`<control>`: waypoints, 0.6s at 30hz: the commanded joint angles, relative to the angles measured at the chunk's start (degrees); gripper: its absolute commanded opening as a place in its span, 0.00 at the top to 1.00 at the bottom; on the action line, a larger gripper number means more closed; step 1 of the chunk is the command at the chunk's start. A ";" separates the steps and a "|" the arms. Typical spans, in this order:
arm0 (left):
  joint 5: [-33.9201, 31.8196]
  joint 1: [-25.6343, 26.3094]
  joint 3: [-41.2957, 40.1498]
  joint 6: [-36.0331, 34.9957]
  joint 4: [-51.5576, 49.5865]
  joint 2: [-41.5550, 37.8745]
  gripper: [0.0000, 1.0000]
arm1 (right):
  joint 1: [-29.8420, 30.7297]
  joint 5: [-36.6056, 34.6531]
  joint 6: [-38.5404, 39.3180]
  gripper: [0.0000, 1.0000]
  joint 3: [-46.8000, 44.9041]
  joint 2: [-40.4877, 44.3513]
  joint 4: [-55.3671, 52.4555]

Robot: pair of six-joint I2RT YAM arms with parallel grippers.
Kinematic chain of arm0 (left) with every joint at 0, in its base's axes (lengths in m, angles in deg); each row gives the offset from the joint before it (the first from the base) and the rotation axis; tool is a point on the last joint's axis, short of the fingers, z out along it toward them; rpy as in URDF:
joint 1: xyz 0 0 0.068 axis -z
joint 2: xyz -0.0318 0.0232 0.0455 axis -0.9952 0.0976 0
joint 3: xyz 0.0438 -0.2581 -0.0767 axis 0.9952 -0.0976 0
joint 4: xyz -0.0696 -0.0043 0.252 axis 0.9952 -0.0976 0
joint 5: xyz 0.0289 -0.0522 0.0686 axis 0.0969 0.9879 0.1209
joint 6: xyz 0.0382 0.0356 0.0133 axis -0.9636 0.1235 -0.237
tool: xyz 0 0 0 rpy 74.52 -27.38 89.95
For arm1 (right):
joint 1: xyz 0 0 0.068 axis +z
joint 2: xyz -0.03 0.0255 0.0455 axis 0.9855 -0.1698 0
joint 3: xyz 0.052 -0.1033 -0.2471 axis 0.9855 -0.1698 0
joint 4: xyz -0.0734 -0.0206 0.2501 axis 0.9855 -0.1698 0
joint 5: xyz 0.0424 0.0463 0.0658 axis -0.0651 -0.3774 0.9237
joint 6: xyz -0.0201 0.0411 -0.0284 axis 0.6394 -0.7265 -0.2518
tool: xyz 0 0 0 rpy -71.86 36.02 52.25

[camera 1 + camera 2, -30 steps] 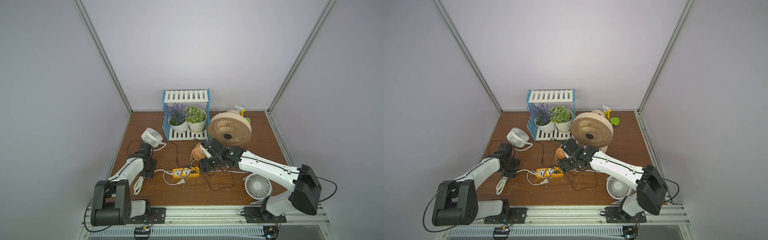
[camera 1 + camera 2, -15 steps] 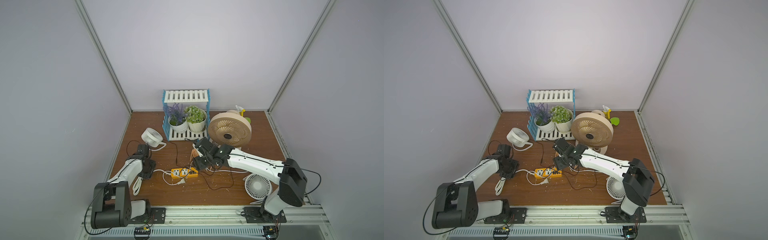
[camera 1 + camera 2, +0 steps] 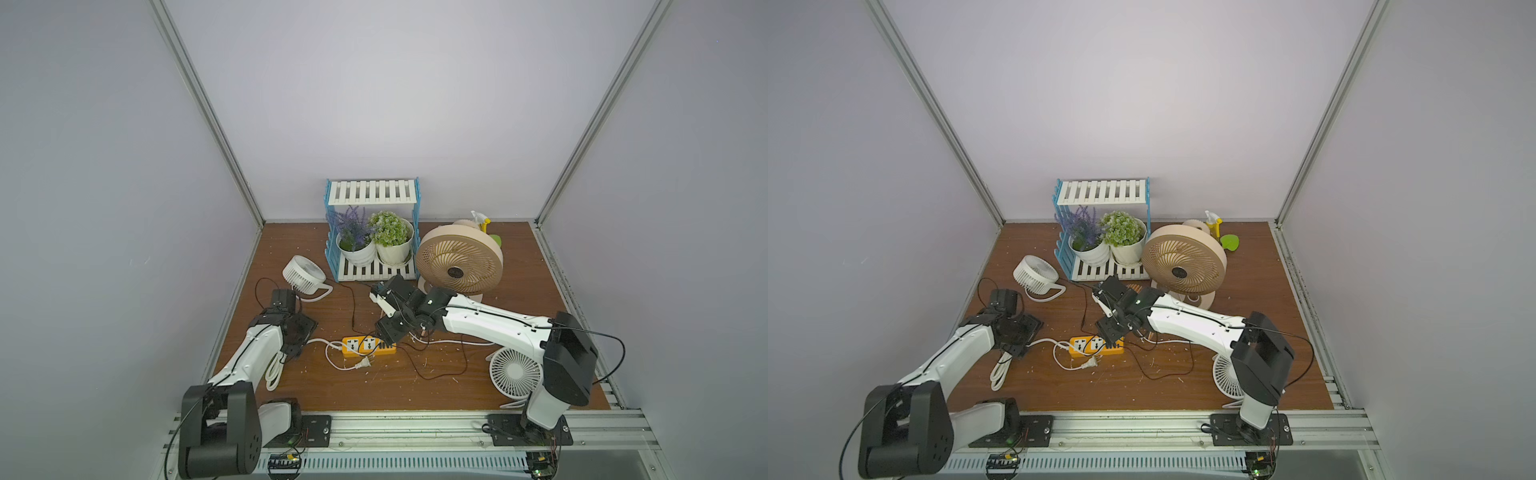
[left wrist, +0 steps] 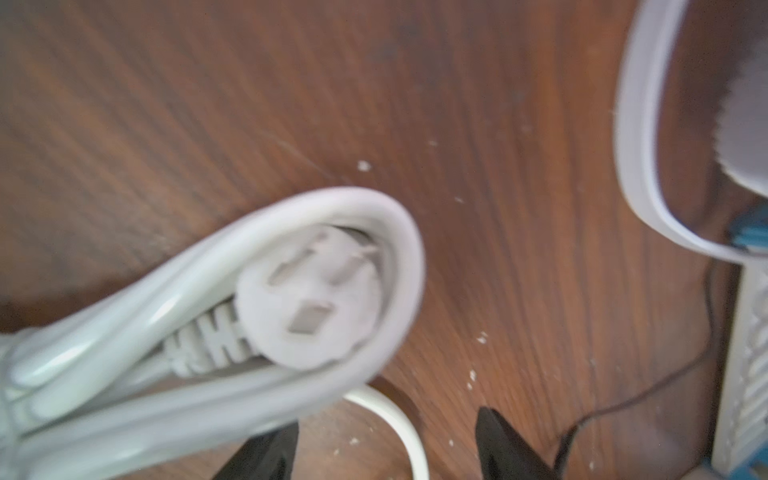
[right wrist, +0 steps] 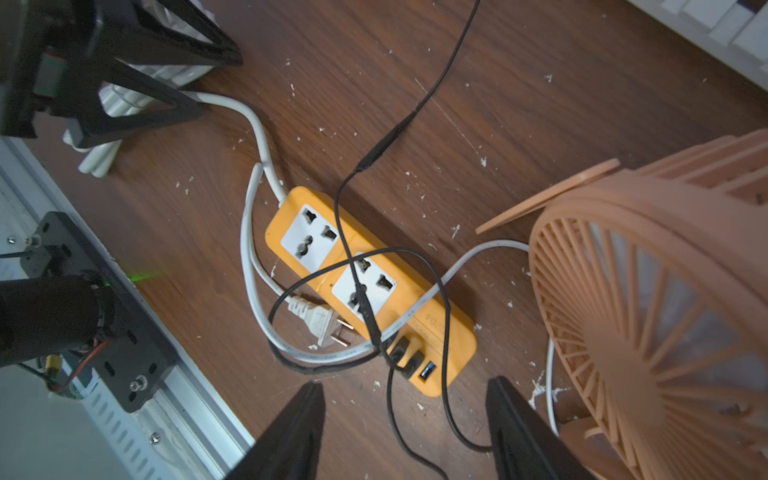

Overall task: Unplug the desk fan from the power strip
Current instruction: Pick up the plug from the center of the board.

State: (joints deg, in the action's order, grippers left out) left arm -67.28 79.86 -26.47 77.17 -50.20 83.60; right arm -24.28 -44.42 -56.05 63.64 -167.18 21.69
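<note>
The right claw (image 5: 405, 381) hangs open and empty just above the port end of the power strip (image 5: 459, 336), which lies flat on the table (image 5: 540, 104) beside the peach fan (image 5: 644, 311). Two black plugs (image 5: 409, 353) sit side by side there. I cannot tell which is the fan's, so trace the cable first. Pinch one plug body, clear of the crossing cables, and pull straight out. The left claw (image 4: 386, 419), open and empty by the coiled white cord (image 4: 199, 299), could pin the strip.
</note>
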 commanded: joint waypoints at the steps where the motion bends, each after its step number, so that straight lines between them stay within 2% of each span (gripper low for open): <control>1: 4.04 -0.75 6.07 -10.18 -3.01 -4.68 0.24 | -0.25 -2.11 -1.13 0.33 -1.11 4.36 -0.59; 4: 6.49 -0.60 10.59 -16.03 -6.00 -8.38 0.22 | -0.80 -5.47 -3.51 0.32 -2.88 7.41 -0.74; 6: 8.85 0.75 14.12 -18.98 -7.33 -9.87 0.22 | -1.23 -11.05 -6.38 0.32 -4.54 10.94 -2.40; 8: 8.96 4.46 17.47 -20.87 -7.78 -10.11 0.21 | -1.44 -16.58 -9.12 0.32 -6.42 14.94 -4.45; 12: 6.92 15.29 22.12 -23.74 -5.45 -8.83 0.20 | -1.90 -25.09 -17.08 0.35 -12.09 23.52 -10.56; 15: 6.47 21.09 21.45 -23.86 0.30 -8.12 0.19 | -2.86 -25.30 -23.38 0.38 -17.36 27.52 -15.83; 18: 7.90 23.16 18.48 -22.44 8.20 -8.16 0.20 | -4.19 -24.21 -30.72 0.37 -23.49 31.55 -17.97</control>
State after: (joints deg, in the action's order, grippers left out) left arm -60.16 101.46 -6.10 55.73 -49.08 75.17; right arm -27.64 -66.28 -76.60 44.32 -137.35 9.91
